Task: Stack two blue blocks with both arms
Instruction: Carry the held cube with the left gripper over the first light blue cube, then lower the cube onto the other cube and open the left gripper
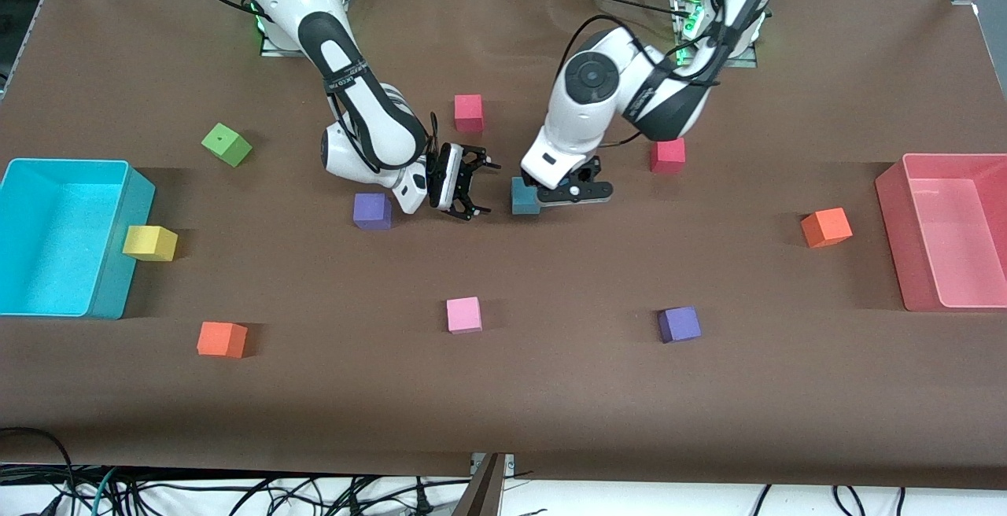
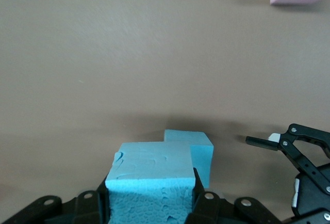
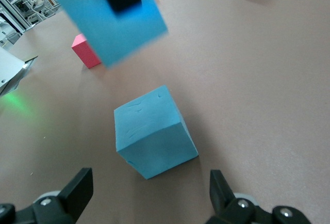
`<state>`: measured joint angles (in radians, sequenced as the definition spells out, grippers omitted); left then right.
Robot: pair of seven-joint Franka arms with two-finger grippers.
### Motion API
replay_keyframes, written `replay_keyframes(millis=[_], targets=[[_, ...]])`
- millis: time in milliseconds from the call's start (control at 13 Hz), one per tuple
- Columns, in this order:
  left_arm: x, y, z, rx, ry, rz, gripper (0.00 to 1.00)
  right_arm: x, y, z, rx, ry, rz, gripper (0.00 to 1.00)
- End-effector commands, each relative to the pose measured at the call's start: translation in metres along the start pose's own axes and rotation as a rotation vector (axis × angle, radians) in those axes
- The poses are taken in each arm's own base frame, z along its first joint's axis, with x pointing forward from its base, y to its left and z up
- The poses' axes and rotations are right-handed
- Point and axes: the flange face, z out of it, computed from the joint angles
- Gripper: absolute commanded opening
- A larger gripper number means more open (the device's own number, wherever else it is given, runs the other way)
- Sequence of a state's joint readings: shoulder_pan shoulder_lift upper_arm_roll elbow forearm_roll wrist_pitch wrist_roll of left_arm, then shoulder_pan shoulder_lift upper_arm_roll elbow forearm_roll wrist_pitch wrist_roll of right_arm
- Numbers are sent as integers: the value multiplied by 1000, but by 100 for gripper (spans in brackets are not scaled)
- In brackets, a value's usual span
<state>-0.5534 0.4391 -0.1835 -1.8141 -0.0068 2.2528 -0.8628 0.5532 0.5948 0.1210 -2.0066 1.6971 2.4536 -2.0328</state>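
My left gripper point(image 1: 544, 189) is shut on one blue block point(image 2: 149, 175) and holds it well above the table, near the middle. The second blue block point(image 2: 196, 149) rests on the table right beside and partly under the held one. In the front view only one blue cube point(image 1: 524, 196) shows, at the left hand's tip. The right wrist view shows the held block point(image 3: 111, 20) raised over the resting block point(image 3: 152, 131). My right gripper point(image 1: 485, 187) is open and empty, pointing at the blocks from the right arm's end; its jaws point(image 3: 149, 185) stand wide apart short of the resting block.
A purple cube point(image 1: 372, 211) sits beside the right hand. Two red cubes point(image 1: 468, 112) point(image 1: 668, 156) lie farther from the front camera. A pink cube point(image 1: 464, 315) and another purple cube point(image 1: 679, 324) lie nearer. A cyan bin point(image 1: 118, 264) and a pink bin point(image 1: 893, 241) stand at the table's ends.
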Motion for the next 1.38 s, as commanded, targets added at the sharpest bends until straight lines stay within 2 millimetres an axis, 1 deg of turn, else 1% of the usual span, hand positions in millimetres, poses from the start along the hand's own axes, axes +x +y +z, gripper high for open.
replay_keyframes(millis=[0, 77, 383, 536, 843, 1150, 1226, 1303], targets=[[3, 18, 12, 7, -9, -31, 0, -1, -2, -1, 3, 19, -8, 100], [-1, 23, 17, 12, -11, -44, 0, -1, -2, -1, 3, 19, -8, 100], [-4, 26, 26, 18, -22, -73, 0, -1, -2, -1, 3, 18, -7, 100], [-6, 34, 32, 19, -22, -77, 0, -1, -3, 0, 5, 18, -7, 100], [-6, 37, 33, 19, -19, -84, 0, -1, -2, -1, 3, 18, -7, 100], [-12, 40, 43, 32, -27, -82, 0, -1, -2, -1, 3, 18, -7, 100], [-12, 39, 47, 37, -31, -81, 7, -1, -2, -1, 3, 19, -4, 100], [-7, 36, 49, 42, -29, -84, 41, -1, -3, 0, 4, 19, -5, 100]])
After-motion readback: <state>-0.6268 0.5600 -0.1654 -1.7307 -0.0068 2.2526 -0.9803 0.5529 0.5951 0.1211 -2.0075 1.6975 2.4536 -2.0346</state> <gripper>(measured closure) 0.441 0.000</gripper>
